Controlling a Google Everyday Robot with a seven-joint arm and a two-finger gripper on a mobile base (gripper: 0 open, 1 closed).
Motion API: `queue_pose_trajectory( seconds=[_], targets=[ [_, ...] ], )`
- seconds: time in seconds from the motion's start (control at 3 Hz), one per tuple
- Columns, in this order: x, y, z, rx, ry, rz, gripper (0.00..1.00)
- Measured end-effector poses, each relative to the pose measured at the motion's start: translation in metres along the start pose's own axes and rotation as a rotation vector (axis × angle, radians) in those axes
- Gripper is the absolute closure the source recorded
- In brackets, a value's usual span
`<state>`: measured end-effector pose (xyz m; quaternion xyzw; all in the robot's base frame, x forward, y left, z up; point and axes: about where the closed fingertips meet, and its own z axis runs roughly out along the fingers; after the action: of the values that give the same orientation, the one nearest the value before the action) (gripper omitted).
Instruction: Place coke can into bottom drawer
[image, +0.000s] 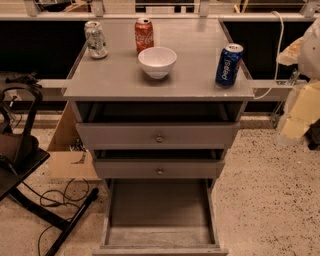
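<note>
The coke can (144, 34), red with white script and a silver top, stands upright at the back of the grey cabinet top (120, 80), just behind a white bowl. The bottom drawer (160, 212) is pulled fully out towards me, a long flat grey tray with low side walls and nothing in it. My gripper (301, 107) shows only as a pale, blurred shape at the right edge of the view, to the right of the cabinet and well away from the can. It holds nothing that I can see.
A white bowl (157, 61) sits mid-top. A blue Pepsi can (229, 64) stands at the right edge and a silver-green can (95, 39) at the back left. The two knobbed drawers (159, 136) are slightly open. A black chair frame (22, 150) and cables lie at left.
</note>
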<state>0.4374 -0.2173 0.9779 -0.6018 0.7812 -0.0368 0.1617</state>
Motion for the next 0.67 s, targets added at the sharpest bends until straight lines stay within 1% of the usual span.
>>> queue_pose_trajectory(
  seconds=[0.33,0.67],
  targets=[
    [0.0,0.0,0.0,0.0,0.0,0.0,0.0],
    [-0.004,-0.01,-0.002,0.037,-0.047,-0.01,0.0]
  ],
)
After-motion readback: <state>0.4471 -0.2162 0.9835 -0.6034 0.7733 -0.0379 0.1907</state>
